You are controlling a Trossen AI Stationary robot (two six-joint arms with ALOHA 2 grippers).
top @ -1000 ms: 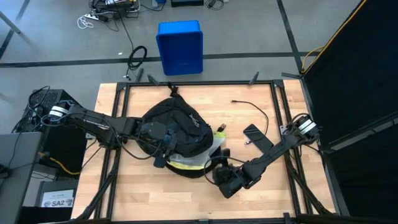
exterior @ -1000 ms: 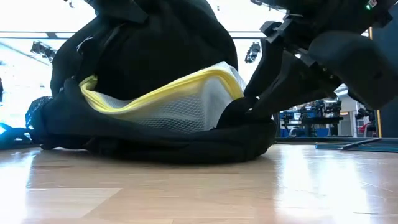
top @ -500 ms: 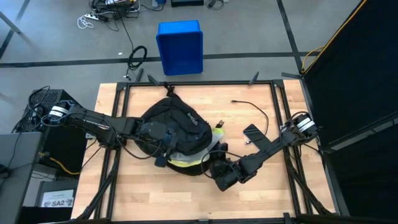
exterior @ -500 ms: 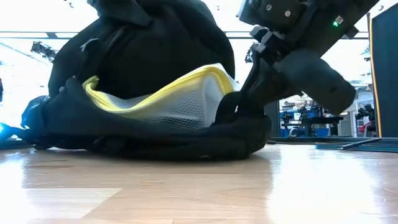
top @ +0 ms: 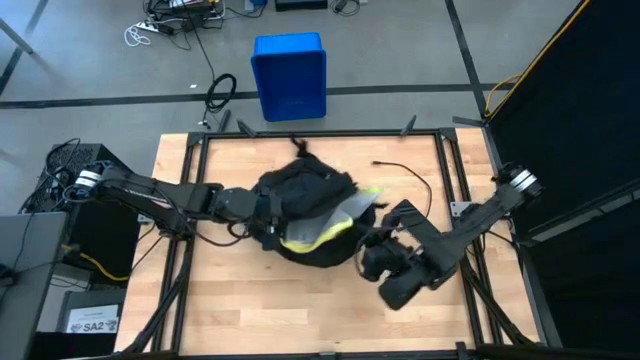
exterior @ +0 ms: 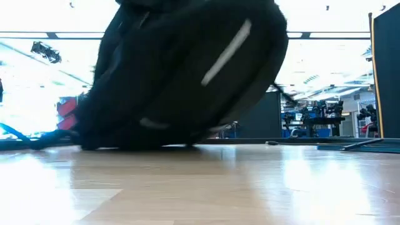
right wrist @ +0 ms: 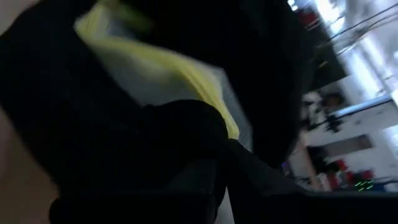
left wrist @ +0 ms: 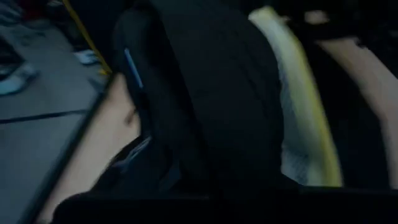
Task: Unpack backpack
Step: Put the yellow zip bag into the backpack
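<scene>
While both claws pinch it, backpack (top: 305, 205) tilted, yellow-edged pouch (top: 325, 228) showing

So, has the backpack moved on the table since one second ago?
Yes. In the high view the backpack has shifted toward the right side of the table, nearer the loose black cable, which lies unmoved.

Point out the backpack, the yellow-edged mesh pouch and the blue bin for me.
backpack (top: 300, 190): high view, black top panel.
yellow-edged mesh pouch (top: 335, 215): high view, grey mesh face sticking out of the pack.
blue bin (top: 288, 88): high view, front wall, on the floor beyond the table.
</scene>
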